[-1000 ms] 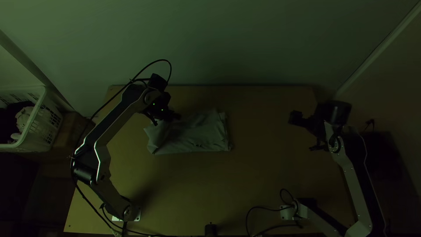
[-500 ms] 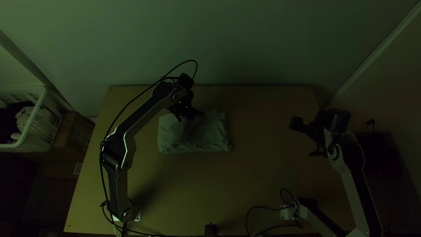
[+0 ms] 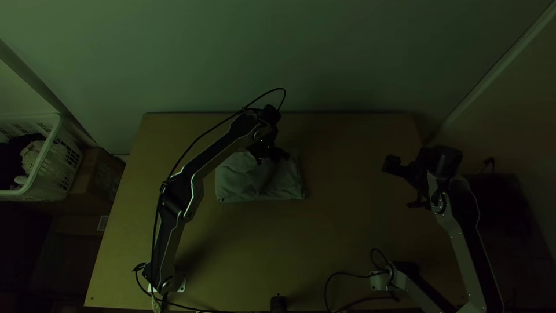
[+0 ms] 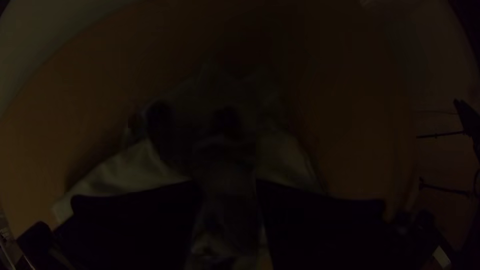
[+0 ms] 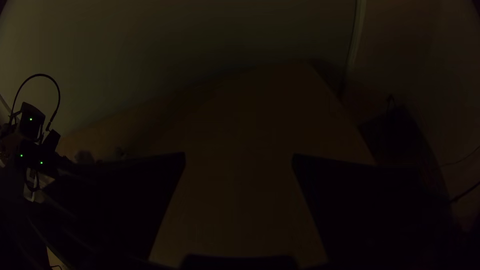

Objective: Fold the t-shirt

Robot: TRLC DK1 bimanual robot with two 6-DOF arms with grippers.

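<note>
Cable [image 3: 347, 275] curls at the table's near edge, running to the right arm [image 3: 472, 249] at its base, and a small dark thing [image 3: 278, 304] stands midway along that edge. Across from it, the left arm [image 3: 169, 237] rises from its own base and leans inward over the table [image 3: 324, 243].

Farther up, left of the middle, the shirt [image 3: 240, 185] lies flat in a compact, roughly rectangular bundle — creased on top, its near edge fairly straight. Its right edge is a bit uneven. How many layers it has, I cannot tell.

Over toward the table's right side, well apart from the shirt, is the right gripper [image 3: 416, 168], its fingers wide apart, with bare wood seen between them in its wrist view.

Left gripper [image 3: 271, 155] is over the shirt's far part. Its wrist view shows the fingers parted by a narrower gap, cloth seen through it — whether they touch the cloth, I cannot tell.

Off the table's left side are a brown box [image 3: 98, 177] and, beside it, a pale basket [image 3: 43, 148] with cloth inside. Past the far edge stands the wall [image 3: 324, 52].
</note>
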